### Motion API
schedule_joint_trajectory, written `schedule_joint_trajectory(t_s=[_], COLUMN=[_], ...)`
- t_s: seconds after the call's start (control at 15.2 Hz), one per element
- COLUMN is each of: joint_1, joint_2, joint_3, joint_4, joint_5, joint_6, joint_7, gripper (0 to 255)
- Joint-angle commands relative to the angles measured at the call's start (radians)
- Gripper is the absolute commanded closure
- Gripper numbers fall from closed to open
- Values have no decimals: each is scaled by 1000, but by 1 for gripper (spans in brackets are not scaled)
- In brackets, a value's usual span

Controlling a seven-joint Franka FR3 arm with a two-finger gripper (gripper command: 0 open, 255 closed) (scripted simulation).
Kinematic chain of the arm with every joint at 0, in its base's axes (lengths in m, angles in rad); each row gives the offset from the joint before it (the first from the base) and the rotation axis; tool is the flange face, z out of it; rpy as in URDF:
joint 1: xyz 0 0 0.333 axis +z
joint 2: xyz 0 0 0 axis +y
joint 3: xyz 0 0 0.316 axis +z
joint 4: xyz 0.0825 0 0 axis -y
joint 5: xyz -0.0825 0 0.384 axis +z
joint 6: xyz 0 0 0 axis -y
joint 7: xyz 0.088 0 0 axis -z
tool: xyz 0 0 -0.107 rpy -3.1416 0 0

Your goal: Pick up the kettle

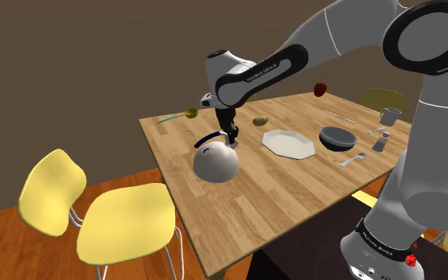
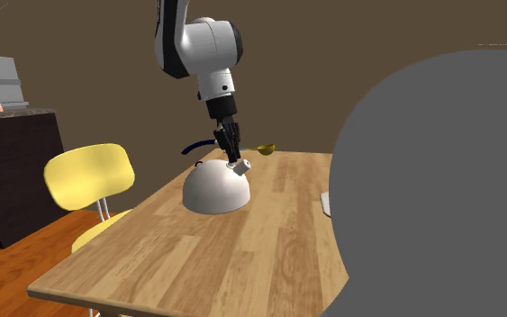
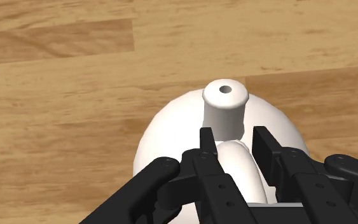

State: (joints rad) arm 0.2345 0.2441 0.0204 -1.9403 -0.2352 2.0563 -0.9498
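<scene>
Kettle (image 1: 216, 163) sits on table (image 1: 294, 199), just beside plate (image 1: 288, 144), on the shoulder view's left. Gripper (image 3: 234, 137) appears clenched on kettle's top knob. Step: grasp made. Next: straight lift, kept level.

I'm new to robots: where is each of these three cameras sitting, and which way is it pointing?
Shoulder view: beside the stand, looking down across the table; the white arm reaches to the kettle.
Second exterior view: low at the table's edge, facing the gripper; a grey shape, probably the arm, blocks its right.
Wrist view: on the gripper, looking along black fingers clasping the kettle's spout.
Shared: all show the kettle standing on the table.
</scene>
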Motion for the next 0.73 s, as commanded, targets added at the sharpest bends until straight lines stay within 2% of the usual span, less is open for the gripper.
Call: schedule_joint_trajectory(t_s=[0.0,0.66], joint_1=[0,1], joint_2=[2,-54], joint_3=[0,3], joint_4=[0,65], joint_5=[0,14], joint_6=[0,-117], joint_7=[0,-25], gripper=[255,255])
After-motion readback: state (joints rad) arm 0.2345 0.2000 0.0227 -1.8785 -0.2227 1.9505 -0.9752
